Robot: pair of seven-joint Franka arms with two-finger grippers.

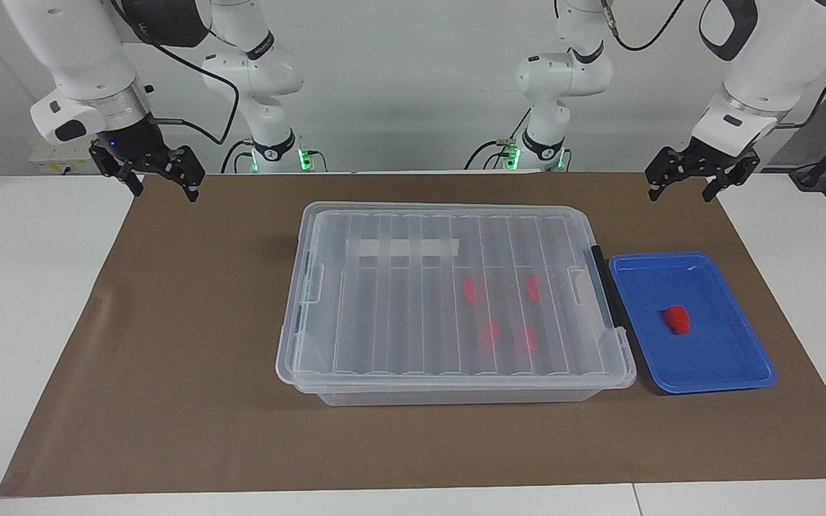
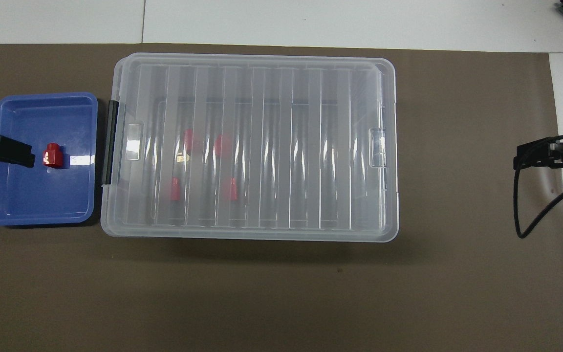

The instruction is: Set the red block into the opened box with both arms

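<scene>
The red block (image 1: 677, 319) (image 2: 52, 155) lies alone in a shallow blue tray (image 1: 714, 358) (image 2: 32, 205). The clear box (image 1: 456, 393) (image 2: 249, 233) stands mid-table beside the tray, its ribbed lid (image 1: 399, 308) lying flat on it. Several more red blocks (image 1: 472, 289) (image 2: 188, 139) show through the lid. My left gripper (image 1: 682, 192) (image 2: 30, 157) hangs open, high above the mat's edge at the left arm's end, touching nothing. My right gripper (image 1: 164, 188) (image 2: 530, 151) hangs open and empty, high at the right arm's end.
A brown mat (image 1: 191, 358) (image 2: 457, 269) covers the table under box and tray. A black bar (image 1: 606, 287) (image 2: 111, 142) runs along the box's end next to the tray. A loose cable (image 2: 530, 215) hangs from the right arm.
</scene>
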